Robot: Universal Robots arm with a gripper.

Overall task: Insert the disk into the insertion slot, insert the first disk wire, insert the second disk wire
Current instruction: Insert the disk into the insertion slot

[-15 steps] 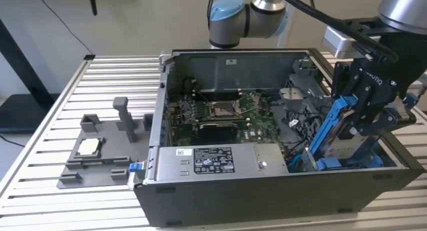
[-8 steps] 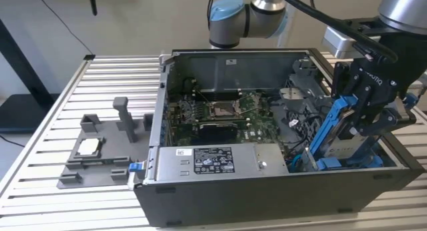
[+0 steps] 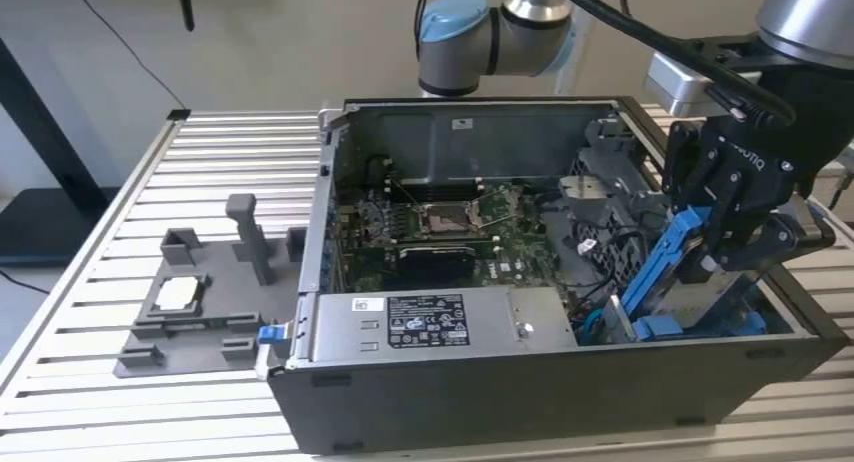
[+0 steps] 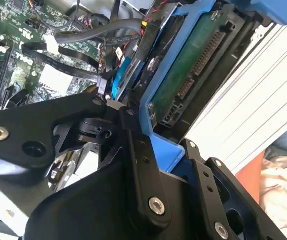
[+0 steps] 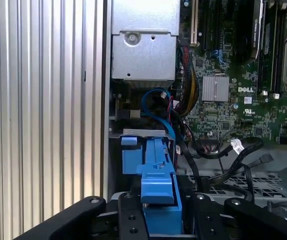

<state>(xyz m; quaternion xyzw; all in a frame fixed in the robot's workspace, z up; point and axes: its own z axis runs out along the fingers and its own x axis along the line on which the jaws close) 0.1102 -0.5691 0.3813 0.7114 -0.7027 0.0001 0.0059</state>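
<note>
Clamped by the hand [image 3: 721,257] on its blue frame: the disk [image 3: 663,267], with fingers [image 5: 128,212] pressed tight to either side of that frame in the first wrist view. Held tilted rather than upright, top end leaning toward the exterior view's right. Bottom end down at the slot [image 3: 667,329], in the near corner of the open computer case [image 3: 534,402] on the slatted bench [image 3: 214,152]. Probably not seated yet, judging by how much of the frame stands above the case wall. Green board and bare connector facing the second wrist view, nothing plugged into them.

Main risk from here — jamming. With that tilt, a straight push down would likely drive one edge of the frame against the slot's rim or its blue fittings and wedge it there. Under such a load, could also slip or twist between the fingers, since the hold is on smooth plastic only.

Second risk — the cables [image 5: 218,150]. Lying loose just beside the slot, with a blue cable [image 5: 156,100] looping close above it in the first wrist view. Easily caught under the frame or dragged by the hand, then pinched or pulled off the circuit board [image 3: 454,222].

Also worth minding: little room between the hand and the case wall on the exterior view's right, so a sideways correction might knock the wall.
</note>
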